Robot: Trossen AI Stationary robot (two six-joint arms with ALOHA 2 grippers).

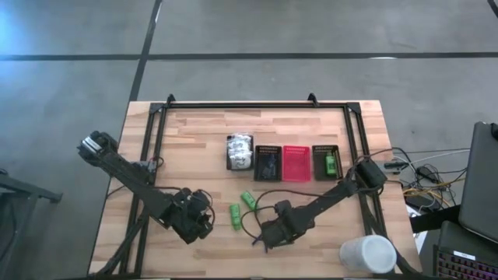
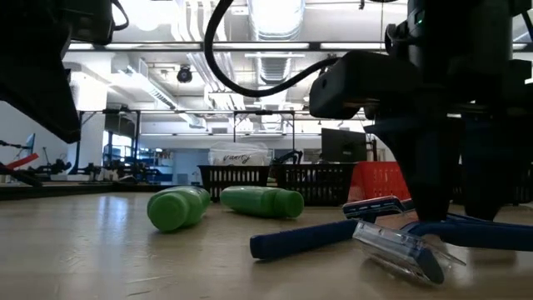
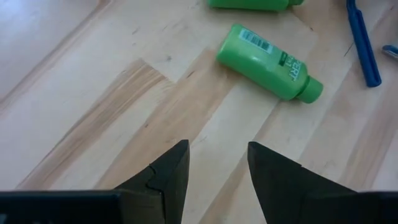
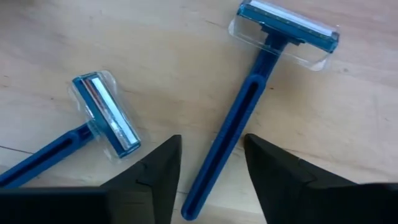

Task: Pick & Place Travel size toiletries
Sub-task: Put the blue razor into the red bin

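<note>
Two blue-handled razors lie flat on the table under my right gripper (image 4: pixel 211 146): one (image 4: pixel 249 106) with its handle running between the open fingers, and one (image 4: pixel 93 134) beside it. I see no touch. Two bright green bottles lie on their sides, one (image 1: pixel 234 216) nearer my left gripper and one (image 1: pixel 248 200) farther off. My left gripper (image 3: pixel 217 152) is open and empty, low over the wood, and the near bottle (image 3: pixel 267 62) lies ahead of it. In the high view the left gripper (image 1: pixel 204 222) is left of the bottles and the right gripper (image 1: pixel 264 233) is right of them.
Along the table's middle stand a bin holding white packets (image 1: pixel 240 152), a black mesh bin (image 1: pixel 267 163), a red mesh bin (image 1: pixel 296 163) and a black bin (image 1: pixel 327 162) holding a green bottle. A large white cup (image 1: pixel 367 253) stands at the near right corner.
</note>
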